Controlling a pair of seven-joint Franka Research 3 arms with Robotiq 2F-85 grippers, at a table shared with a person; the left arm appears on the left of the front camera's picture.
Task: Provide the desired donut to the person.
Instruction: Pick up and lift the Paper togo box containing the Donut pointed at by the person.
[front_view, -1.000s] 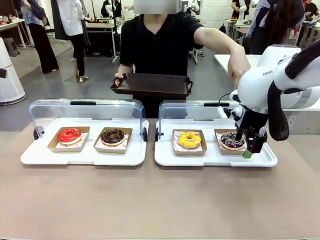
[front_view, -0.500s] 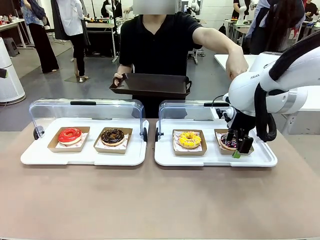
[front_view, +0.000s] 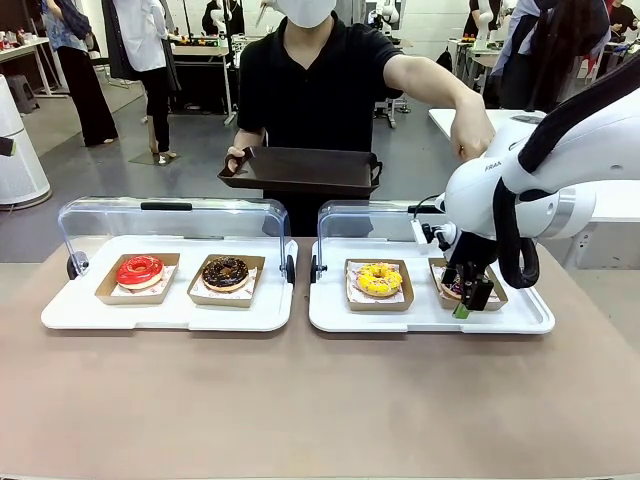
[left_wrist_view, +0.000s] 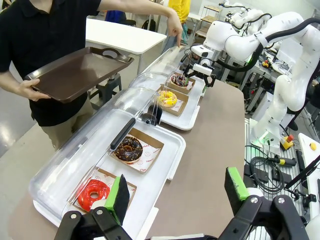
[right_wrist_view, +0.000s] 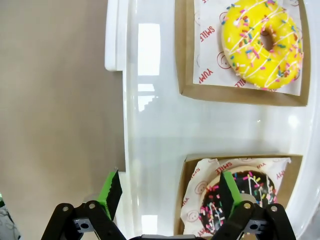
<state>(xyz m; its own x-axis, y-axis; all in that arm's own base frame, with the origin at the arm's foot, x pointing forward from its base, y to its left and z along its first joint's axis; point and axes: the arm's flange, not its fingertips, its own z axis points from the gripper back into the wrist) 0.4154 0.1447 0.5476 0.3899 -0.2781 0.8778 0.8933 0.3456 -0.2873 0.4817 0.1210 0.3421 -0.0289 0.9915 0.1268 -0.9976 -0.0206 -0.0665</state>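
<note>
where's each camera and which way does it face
Front view: robot's side, faces the person across the table; right gripper open by the sprinkled donut.
Left wrist view: above the table's left end, looks along both trays; open left gripper below.
Right wrist view: looks straight down at the right tray; own fingers below.
All share the yellow donut.
</note>
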